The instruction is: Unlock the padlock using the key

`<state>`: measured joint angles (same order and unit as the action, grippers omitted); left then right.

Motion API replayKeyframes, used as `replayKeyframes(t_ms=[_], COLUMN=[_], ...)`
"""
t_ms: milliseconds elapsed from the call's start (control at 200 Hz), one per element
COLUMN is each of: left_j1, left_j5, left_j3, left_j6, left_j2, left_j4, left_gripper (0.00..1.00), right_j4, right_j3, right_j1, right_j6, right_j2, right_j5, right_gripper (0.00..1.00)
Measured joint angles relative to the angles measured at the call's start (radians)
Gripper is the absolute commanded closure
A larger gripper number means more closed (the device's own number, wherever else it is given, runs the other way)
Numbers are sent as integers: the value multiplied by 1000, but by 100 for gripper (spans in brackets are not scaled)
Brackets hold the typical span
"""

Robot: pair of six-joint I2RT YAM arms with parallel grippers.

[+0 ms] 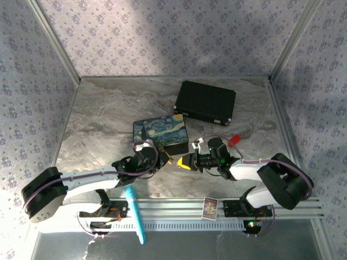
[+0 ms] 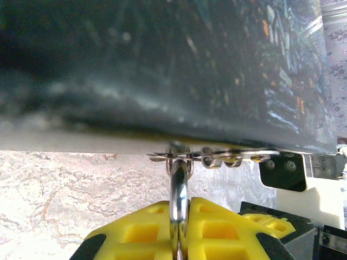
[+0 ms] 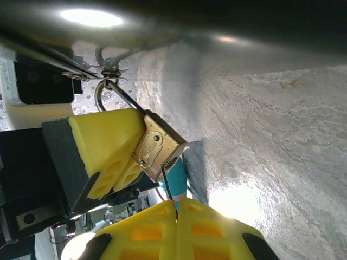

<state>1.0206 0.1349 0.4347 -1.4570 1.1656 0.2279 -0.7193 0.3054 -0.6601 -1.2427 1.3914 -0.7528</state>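
The brass padlock [image 3: 156, 147] hangs by its silver shackle [image 2: 179, 187] from the metal latch [image 2: 209, 158] of the painted box [image 1: 160, 134]. My left gripper [image 2: 181, 216] is shut on the padlock, its yellow fingers [image 3: 103, 146] clamping the shackle. My right gripper [image 3: 177, 205] is shut on the key [image 3: 168, 185]. Only the key's thin dark blade shows, and its tip meets the padlock's bottom face. The key's head is hidden between the pads. In the top view both grippers [image 1: 162, 158] [image 1: 183, 161] meet at the box's front edge.
A black case [image 1: 205, 102] lies behind the painted box. A small red piece [image 1: 234, 140] sits to the right of the box. A teal pen [image 1: 135, 214] and a small card [image 1: 210, 207] rest on the rail near the arm bases.
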Motion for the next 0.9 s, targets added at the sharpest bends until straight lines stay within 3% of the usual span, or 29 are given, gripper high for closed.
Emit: replayKeyframes(t_ms=[900], left_j1=[-13], left_j5=[19], left_j3=[-5], left_j6=[-14], left_j2=[-9], left_j4=[-14], left_gripper=[100], right_j4=[-169], right_j3=[16], right_j1=[-11], right_j6=[-53], right_j2=[123], right_j5=[9], right_gripper=[100])
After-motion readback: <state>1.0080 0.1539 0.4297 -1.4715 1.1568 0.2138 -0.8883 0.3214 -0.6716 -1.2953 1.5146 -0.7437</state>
